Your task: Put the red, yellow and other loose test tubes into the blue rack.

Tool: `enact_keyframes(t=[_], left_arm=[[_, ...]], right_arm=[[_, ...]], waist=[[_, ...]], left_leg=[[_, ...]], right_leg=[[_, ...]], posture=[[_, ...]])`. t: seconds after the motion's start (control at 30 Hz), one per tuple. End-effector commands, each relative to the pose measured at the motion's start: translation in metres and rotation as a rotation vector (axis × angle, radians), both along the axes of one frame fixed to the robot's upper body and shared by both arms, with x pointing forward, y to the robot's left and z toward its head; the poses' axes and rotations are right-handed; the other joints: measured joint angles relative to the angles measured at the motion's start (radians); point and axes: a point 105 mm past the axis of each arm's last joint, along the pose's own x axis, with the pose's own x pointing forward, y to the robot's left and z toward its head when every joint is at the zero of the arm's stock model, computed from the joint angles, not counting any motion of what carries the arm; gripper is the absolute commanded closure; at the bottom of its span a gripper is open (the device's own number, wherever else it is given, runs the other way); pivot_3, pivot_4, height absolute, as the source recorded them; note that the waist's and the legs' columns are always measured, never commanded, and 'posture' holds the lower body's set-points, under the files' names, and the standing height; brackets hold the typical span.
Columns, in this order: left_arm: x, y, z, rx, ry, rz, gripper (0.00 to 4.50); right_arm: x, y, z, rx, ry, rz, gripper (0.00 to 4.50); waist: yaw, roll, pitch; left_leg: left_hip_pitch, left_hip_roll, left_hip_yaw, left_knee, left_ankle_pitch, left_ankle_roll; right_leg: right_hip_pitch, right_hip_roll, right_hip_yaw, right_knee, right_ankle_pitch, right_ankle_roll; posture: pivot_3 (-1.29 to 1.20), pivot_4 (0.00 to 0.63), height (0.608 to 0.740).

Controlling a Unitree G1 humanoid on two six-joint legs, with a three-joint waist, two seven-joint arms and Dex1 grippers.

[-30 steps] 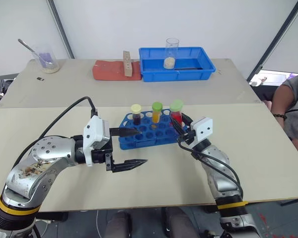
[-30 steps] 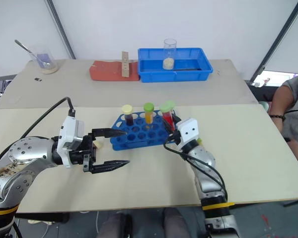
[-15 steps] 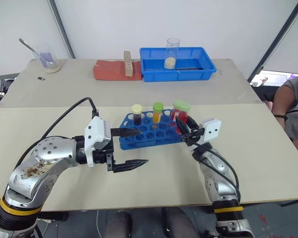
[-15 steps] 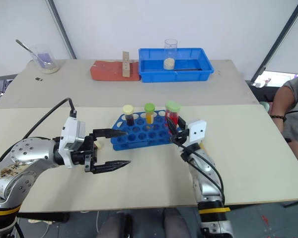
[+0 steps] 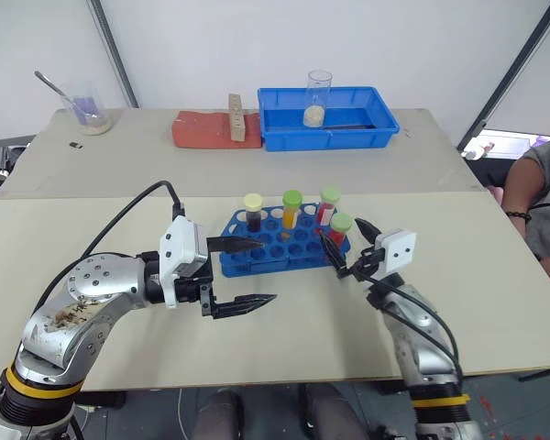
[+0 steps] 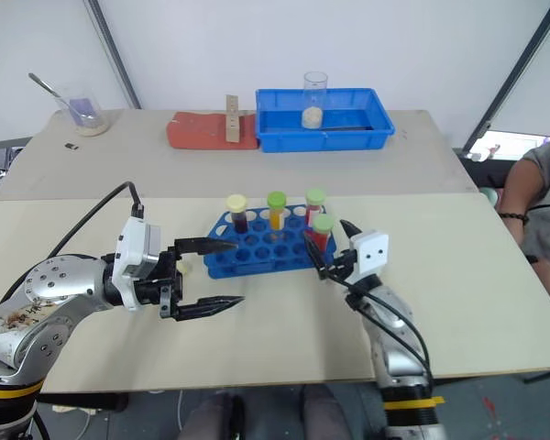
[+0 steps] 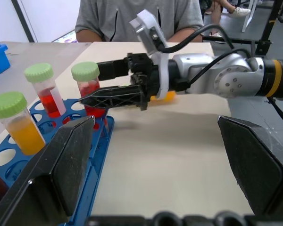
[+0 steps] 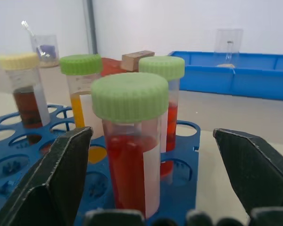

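Observation:
The blue rack stands mid-table with several tubes upright in it: a yellow-capped dark one, a green-capped yellow one and a green-capped red one. Another green-capped red tube stands in the rack's near right corner. My right gripper is open around it, and its fingers stand clear of the tube on both sides. My left gripper hangs open and holds nothing at the rack's left end. An orange object lies on the table, mostly hidden behind the right gripper.
At the back stand a blue tray with a glass beaker, a red mat with a wooden block, and a beaker with a spoon. A person sits at the table's right edge.
My right gripper has opened and let go of the green-capped red tube, which now stands in the rack. The right hand drew back slightly to the right. The left arm stayed still.

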Motion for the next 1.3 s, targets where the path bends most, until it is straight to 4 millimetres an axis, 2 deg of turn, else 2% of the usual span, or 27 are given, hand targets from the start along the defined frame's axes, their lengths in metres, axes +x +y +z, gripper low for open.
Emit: enact_keyframes(t=[0.03, 0.17, 0.3, 0.37, 0.43, 0.53, 0.73, 0.87, 1.03, 1.3], left_arm=[[0.003, 0.003, 0.002, 0.038, -0.035, 0.037, 0.0], [0.006, 0.006, -0.004, 0.12, -0.06, 0.079, 0.0], [-0.008, 0.005, -0.01, 0.209, -0.045, -0.001, 0.0], [-0.014, 0.004, -0.014, 0.247, -0.047, -0.045, 0.0], [-0.017, 0.003, -0.017, 0.289, -0.054, -0.083, 0.0], [-0.019, -0.001, -0.018, 0.296, -0.054, -0.109, 0.0], [-0.023, -0.01, -0.022, 0.302, -0.052, -0.168, 0.0], [-0.021, -0.015, -0.019, 0.274, -0.056, -0.172, 0.0], [-0.021, -0.02, -0.018, 0.259, -0.071, -0.174, 0.0], [-0.02, -0.024, -0.021, 0.248, -0.076, -0.172, 0.0]], right_arm=[[-0.019, -0.013, 0.017, -0.049, -0.002, 0.057, 0.05], [-0.04, -0.033, 0.025, -0.159, 0.06, 0.106, 0.05], [-0.05, -0.052, 0.025, -0.303, 0.252, 0.075, 0.05], [-0.047, -0.062, 0.022, -0.401, 0.348, 0.025, 0.05], [-0.039, -0.076, 0.022, -0.422, 0.447, -0.048, 0.05], [-0.032, -0.083, 0.023, -0.421, 0.595, -0.068, 0.05], [-0.028, -0.078, 0.022, -0.383, 0.862, -0.034, 0.05], [-0.026, -0.076, 0.017, -0.393, 0.967, -0.019, 0.05], [-0.014, -0.078, 0.005, -0.437, 1.045, -0.025, 0.05], [0.005, -0.077, -0.002, -0.49, 1.108, 0.001, 0.05]], waist=[[0.002, 0.0, 0.0], [0.002, 0.0, 0.0], [-0.003, 0.0, 0.0], [-0.004, 0.0, 0.0], [-0.004, -0.001, 0.0], [-0.002, -0.001, 0.0], [0.0, -0.001, 0.0], [0.002, -0.001, 0.0], [-0.001, -0.001, 0.0], [-0.005, -0.001, 0.0]], left_leg=[[0.0, 0.0, 0.0, 0.0, 0.0, 0.0], [0.0, 0.0, 0.001, 0.0, 0.0, 0.0], [0.001, 0.0, 0.001, 0.0, 0.0, 0.0], [0.001, 0.0, 0.001, 0.0, 0.0, 0.0], [0.002, 0.0, 0.001, 0.0, 0.0, 0.0], [0.001, -0.001, 0.001, 0.0, 0.0, 0.0], [-0.001, -0.001, 0.0, 0.0, 0.0, 0.0], [-0.003, -0.001, 0.0, 0.0, -0.001, 0.001], [-0.003, -0.001, 0.0, 0.001, 0.0, 0.001], [-0.003, -0.001, 0.0, 0.001, 0.0, 0.001]], right_leg=[[0.0, 0.0, 0.0, 0.0, 0.0, 0.0], [0.0, 0.0, 0.001, 0.0, -0.002, -0.003], [0.0, 0.0, 0.001, 0.0, -0.003, -0.004], [0.0, 0.0, 0.001, 0.0, -0.003, -0.005], [0.0, 0.0, 0.001, 0.0, -0.004, -0.005], [0.0, 0.0, 0.001, 0.0, -0.003, -0.005], [0.0, 0.0, 0.001, -0.003, -0.004, -0.005], [-0.001, 0.0, 0.001, -0.004, -0.003, -0.003], [0.0, 0.0, 0.001, -0.004, -0.002, -0.001], [-0.001, 0.0, 0.001, -0.004, 0.0, 0.003]], posture=[[0.0, 0.15, 0.729], [0.0, 0.15, 0.729], [0.0, 0.15, 0.729], [0.0, 0.15, 0.729], [0.0, 0.15, 0.729], [0.0, 0.15, 0.729], [0.0, 0.15, 0.729], [0.0, 0.15, 0.729], [0.0, 0.15, 0.729], [0.0, 0.15, 0.729]])
